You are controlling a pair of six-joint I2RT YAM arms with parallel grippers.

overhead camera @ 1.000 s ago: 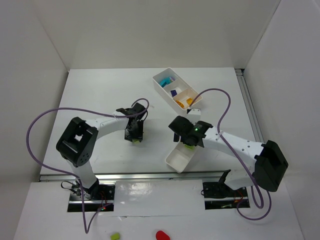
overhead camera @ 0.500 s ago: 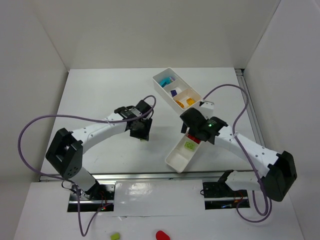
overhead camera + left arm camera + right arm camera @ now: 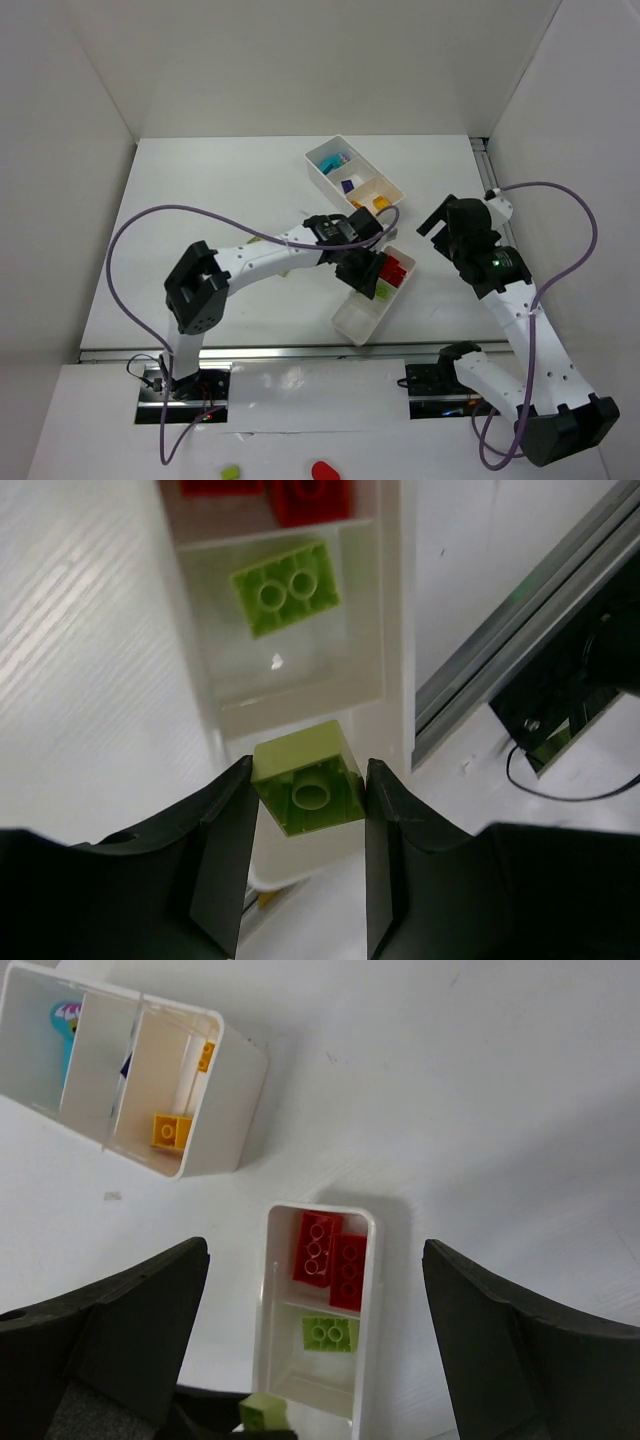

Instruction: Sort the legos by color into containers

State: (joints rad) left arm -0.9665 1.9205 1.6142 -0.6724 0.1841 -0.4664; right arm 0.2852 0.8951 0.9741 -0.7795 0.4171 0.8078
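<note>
My left gripper (image 3: 362,272) is shut on a lime green lego (image 3: 305,790) and holds it above the near white tray (image 3: 352,322), over the divider at its near end. That tray (image 3: 365,1340) holds two red legos (image 3: 330,1250) in its far compartment and one lime lego (image 3: 330,1333) in the middle one. My right gripper (image 3: 445,218) is open and empty, raised to the right of this tray. The far tray (image 3: 318,175) holds teal (image 3: 330,160), purple (image 3: 347,185) and orange-yellow legos (image 3: 375,205).
The table's right edge has a metal rail (image 3: 497,215). A rail (image 3: 520,630) also runs along the near edge, close in front of the near tray. A purple cable (image 3: 200,215) loops over the left side of the table.
My left arm has carried the lime lego right, from the table's middle to above the near tray. My right gripper has left that tray and drawn back up and right.
</note>
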